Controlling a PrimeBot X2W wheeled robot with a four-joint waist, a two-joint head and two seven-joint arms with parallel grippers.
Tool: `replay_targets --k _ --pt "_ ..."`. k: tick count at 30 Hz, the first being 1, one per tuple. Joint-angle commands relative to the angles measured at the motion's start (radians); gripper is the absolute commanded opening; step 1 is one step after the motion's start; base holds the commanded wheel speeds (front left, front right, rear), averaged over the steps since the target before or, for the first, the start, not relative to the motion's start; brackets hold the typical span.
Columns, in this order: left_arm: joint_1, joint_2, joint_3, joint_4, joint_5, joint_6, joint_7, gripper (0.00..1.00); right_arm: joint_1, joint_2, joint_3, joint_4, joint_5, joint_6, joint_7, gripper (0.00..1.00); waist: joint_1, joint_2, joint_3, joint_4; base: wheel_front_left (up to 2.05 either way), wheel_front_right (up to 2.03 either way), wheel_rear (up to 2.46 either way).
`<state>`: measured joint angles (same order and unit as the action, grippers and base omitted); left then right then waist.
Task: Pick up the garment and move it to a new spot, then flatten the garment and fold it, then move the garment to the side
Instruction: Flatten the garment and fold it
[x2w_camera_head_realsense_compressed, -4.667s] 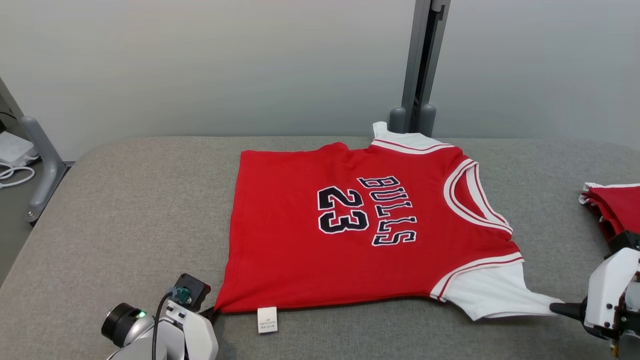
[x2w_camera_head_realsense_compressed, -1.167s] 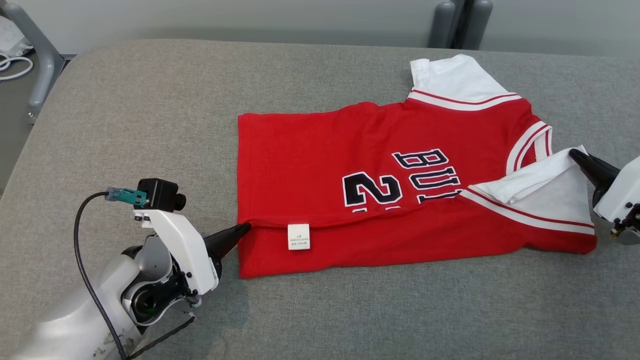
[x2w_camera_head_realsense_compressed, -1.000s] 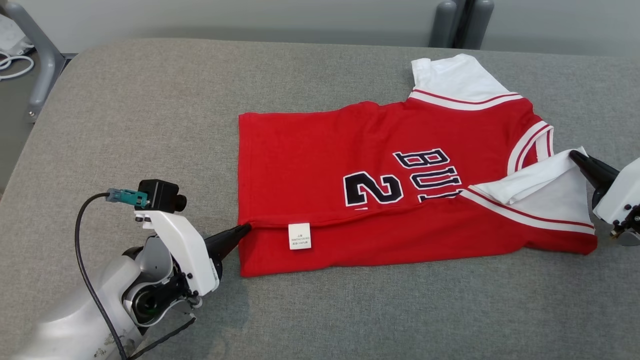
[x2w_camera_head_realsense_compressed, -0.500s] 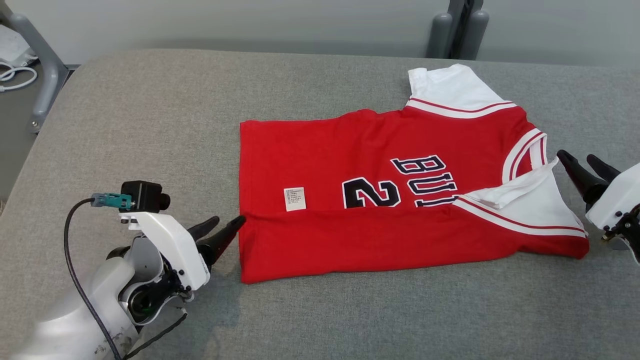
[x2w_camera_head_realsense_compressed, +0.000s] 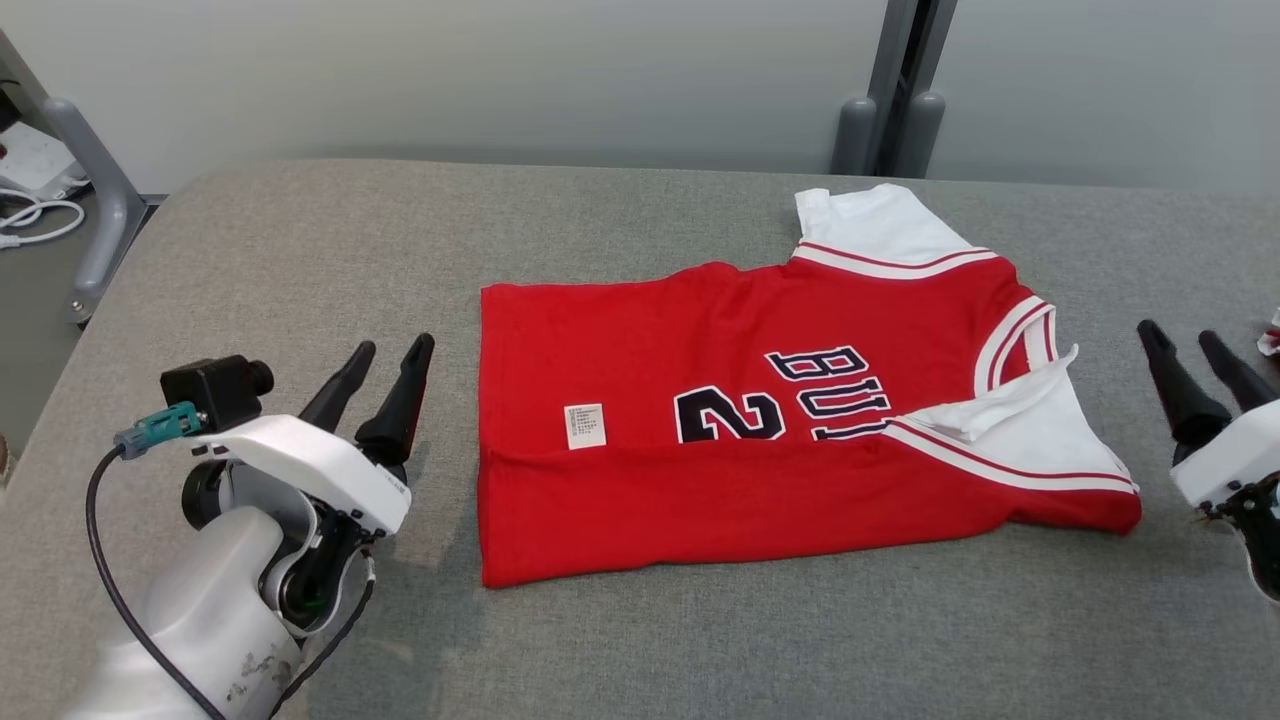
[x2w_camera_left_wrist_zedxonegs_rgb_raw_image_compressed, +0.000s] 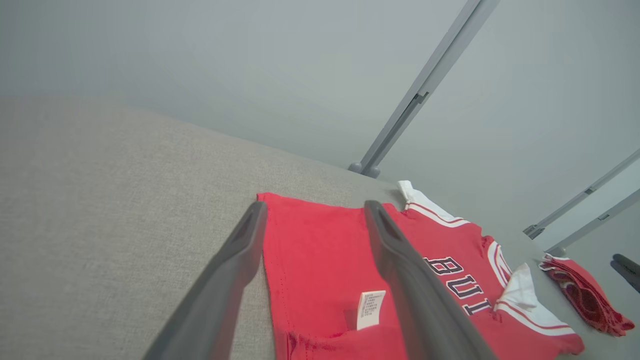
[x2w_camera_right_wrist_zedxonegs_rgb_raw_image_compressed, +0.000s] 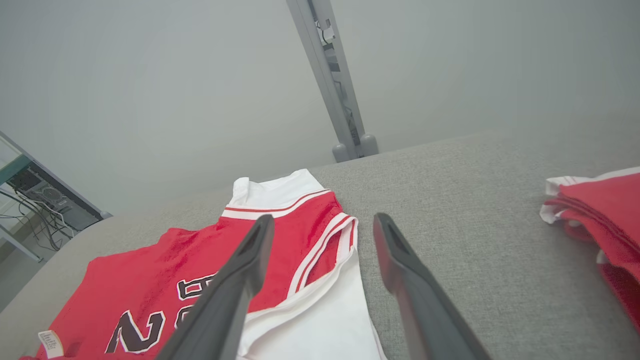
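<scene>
Both grippers have let go and backed off since a second ago: left gripper (x2w_camera_head_realsense_compressed: 395, 345) sits at the jersey's 9 o'clock, right gripper (x2w_camera_head_realsense_compressed: 1177, 332) at its 3, fingers spread wide, clear of the cloth. The jersey (x2w_camera_head_realsense_compressed: 750, 460) lies mid-table (x2w_camera_head_realsense_compressed: 300, 250), near edge folded up over the number. There's a grey post (x2w_camera_head_realsense_compressed: 900, 80) at 12, a red pile (x2w_camera_right_wrist_zedxonegs_rgb_raw_image_compressed: 600, 210) past 3, and the tag (x2w_camera_head_realsense_compressed: 585, 425) faces up.

Part-folded red jersey (x2w_camera_head_realsense_compressed: 650, 350) on grey table (x2w_camera_head_realsense_compressed: 300, 250)
</scene>
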<state>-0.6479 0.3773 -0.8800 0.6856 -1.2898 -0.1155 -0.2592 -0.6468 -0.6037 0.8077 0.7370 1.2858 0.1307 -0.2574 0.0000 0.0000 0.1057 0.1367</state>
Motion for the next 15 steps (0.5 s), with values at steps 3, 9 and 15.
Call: replay_targets --k 3,9,15 --pt "0.082 -0.053 0.185 -0.048 0.186 0.048 -0.005 1.00 0.073 0.045 -0.167 -0.020 -0.114 0.000 -0.008 1.00 0.0000 0.0000 -0.004 -0.006 0.00 0.00 0.00" --pt "0.225 -0.161 0.366 -0.066 0.423 0.081 -0.005 1.00 0.187 0.133 -0.385 -0.031 -0.285 0.000 -0.008 1.00 0.0000 0.0000 -0.008 -0.015 0.00 0.00 0.00" --pt "0.288 -0.221 0.457 -0.055 0.589 0.090 -0.005 1.00 0.245 0.187 -0.498 -0.044 -0.412 0.000 -0.008 1.00 0.0000 0.0000 -0.007 -0.019 0.00 0.00 0.00"
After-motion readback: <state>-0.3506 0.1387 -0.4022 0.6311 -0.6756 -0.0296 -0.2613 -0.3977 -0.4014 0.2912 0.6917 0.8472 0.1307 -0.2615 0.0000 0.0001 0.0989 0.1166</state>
